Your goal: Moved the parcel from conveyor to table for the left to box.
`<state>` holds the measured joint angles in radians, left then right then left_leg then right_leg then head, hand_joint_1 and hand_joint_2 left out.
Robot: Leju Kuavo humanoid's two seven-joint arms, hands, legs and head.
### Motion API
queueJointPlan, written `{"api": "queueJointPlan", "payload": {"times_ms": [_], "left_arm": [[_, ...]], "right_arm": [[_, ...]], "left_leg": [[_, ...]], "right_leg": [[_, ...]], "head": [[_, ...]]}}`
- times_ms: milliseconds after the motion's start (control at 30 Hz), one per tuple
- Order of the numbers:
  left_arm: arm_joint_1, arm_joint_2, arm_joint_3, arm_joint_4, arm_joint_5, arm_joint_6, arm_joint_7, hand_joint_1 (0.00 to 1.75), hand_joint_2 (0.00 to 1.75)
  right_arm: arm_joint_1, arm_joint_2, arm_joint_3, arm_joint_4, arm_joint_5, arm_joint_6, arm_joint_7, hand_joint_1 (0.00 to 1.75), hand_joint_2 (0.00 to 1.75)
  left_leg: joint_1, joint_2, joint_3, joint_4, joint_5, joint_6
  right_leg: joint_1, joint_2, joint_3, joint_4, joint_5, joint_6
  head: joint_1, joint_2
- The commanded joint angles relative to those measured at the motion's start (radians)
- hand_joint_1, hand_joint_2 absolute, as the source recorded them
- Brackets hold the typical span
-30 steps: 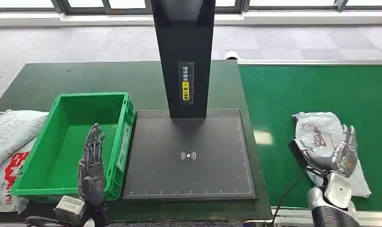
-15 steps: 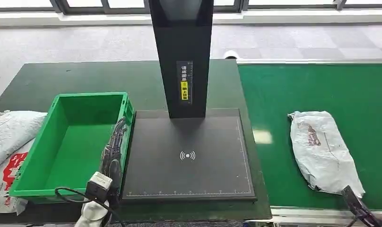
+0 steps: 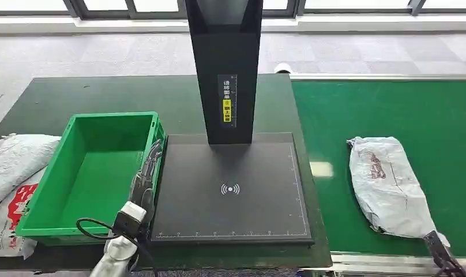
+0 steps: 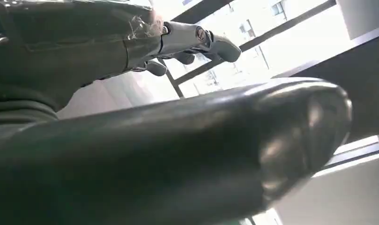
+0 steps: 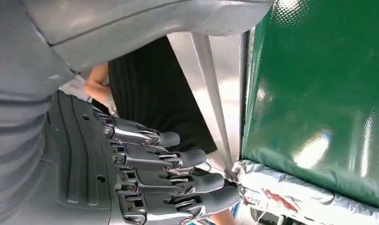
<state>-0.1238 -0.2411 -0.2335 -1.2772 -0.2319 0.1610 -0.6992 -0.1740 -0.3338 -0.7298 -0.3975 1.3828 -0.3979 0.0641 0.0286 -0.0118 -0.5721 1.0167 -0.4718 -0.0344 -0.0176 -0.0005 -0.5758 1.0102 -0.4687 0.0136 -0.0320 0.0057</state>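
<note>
Green crate [image 3: 57, 226] bare inside; parcel [image 3: 388, 186] on conveyor [image 3: 392, 107]; both hands [image 3: 147, 179] [image 5: 169, 176] loose, unladen.

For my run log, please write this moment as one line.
parcel: on conveyor, not held | right hand: holds nothing, fingers apart | left hand: at green box rim, holds nothing | scan pad: bare

**Three views: one high, two at the wrists**

Head view: from high up, facing forward and down over dark table [image 3: 63, 92] and green conveyor [image 3: 386, 109]. Left wrist view: very close behind left hand [image 4: 187, 42], aimed up toward windows. Right wrist view: close behind right hand [image 5: 164, 173], turned sideways, sharing conveyor with head view.
</note>
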Motion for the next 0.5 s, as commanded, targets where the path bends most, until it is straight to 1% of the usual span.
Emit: {"api": "queueJointPlan", "payload": {"times_ms": [33,67,133,200,233,300,333,400,433,500], "left_arm": [[-0.018,0.044,-0.037,0.066,0.001,0.035,0.001,0.0,0.0],[-0.007,0.041,-0.033,0.055,0.003,0.043,0.001,0.0,0.0],[0.013,0.041,-0.032,0.03,0.005,0.046,0.001,0.0,0.0],[0.015,0.039,-0.03,0.019,0.01,0.041,0.001,0.0,0.0],[0.011,0.037,-0.029,0.022,0.011,0.039,0.001,0.0,0.0],[0.007,0.037,-0.029,0.026,0.011,0.038,0.001,0.0,0.0],[0.006,0.036,-0.028,0.028,0.012,0.037,0.001,0.0,0.0],[0.006,0.036,-0.028,0.028,0.012,0.037,0.001,0.0,0.0],[0.006,0.036,-0.028,0.028,0.012,0.037,0.001,0.0,0.0],[0.006,0.036,-0.028,0.028,0.012,0.037,0.001,0.0,0.0]], "right_arm": [[-0.062,0.116,-0.029,0.002,0.015,-0.112,-0.11,0.0,1.75],[-0.065,0.135,-0.033,-0.034,-0.003,-0.188,-0.144,0.0,1.75],[-0.067,0.152,-0.042,-0.098,-0.077,-0.243,-0.222,0.0,1.75],[-0.042,0.16,-0.026,-0.212,-0.166,-0.227,-0.283,0.0,1.75],[-0.018,0.164,-0.007,-0.283,-0.196,-0.185,-0.284,0.0,1.75],[-0.009,0.164,-0.005,-0.3,-0.202,-0.173,-0.28,0.0,1.75],[-0.005,0.165,-0.004,-0.304,-0.208,-0.171,-0.28,0.0,1.75],[-0.005,0.165,-0.004,-0.304,-0.208,-0.171,-0.28,0.0,1.75],[-0.005,0.165,-0.004,-0.304,-0.208,-0.171,-0.28,0.0,1.75],[-0.005,0.165,-0.004,-0.304,-0.208,-0.171,-0.28,0.0,1.75]], "left_leg": [[0.0,0.005,0.002,-0.004,0.002,0.002],[0.0,0.006,0.001,-0.004,0.003,0.003],[0.0,0.008,-0.006,-0.003,0.001,0.002],[-0.001,0.01,-0.007,-0.004,0.002,0.003],[-0.001,0.006,-0.007,-0.003,0.001,0.002],[-0.001,0.004,-0.008,-0.003,0.002,0.003],[-0.001,0.002,0.001,-0.003,0.003,0.001],[-0.002,0.001,0.001,-0.004,0.004,0.002],[-0.001,0.0,0.001,-0.002,0.004,0.001],[-0.002,0.001,0.001,-0.004,0.005,0.003]], "right_leg": [[0.0,0.004,0.0,-0.003,0.004,-0.001],[0.001,0.005,0.0,-0.004,0.005,-0.001],[0.0,0.007,0.001,-0.002,0.004,-0.001],[0.0,0.008,-0.002,-0.002,0.005,-0.002],[-0.001,0.006,-0.001,0.0,0.003,-0.001],[-0.001,0.003,-0.001,-0.002,0.003,-0.001],[-0.001,0.001,0.001,-0.001,0.002,0.0],[-0.001,0.001,0.001,-0.002,0.003,0.0],[0.0,0.0,0.001,-0.001,0.002,0.0],[-0.001,0.001,0.0,-0.002,0.004,-0.001]], "head": [[0.0,0.0],[0.0,0.0],[0.0,0.0],[0.0,0.0],[0.0,0.0],[0.0,0.0],[0.0,0.0],[0.0,0.0],[0.0,0.0],[0.0,0.0]]}}
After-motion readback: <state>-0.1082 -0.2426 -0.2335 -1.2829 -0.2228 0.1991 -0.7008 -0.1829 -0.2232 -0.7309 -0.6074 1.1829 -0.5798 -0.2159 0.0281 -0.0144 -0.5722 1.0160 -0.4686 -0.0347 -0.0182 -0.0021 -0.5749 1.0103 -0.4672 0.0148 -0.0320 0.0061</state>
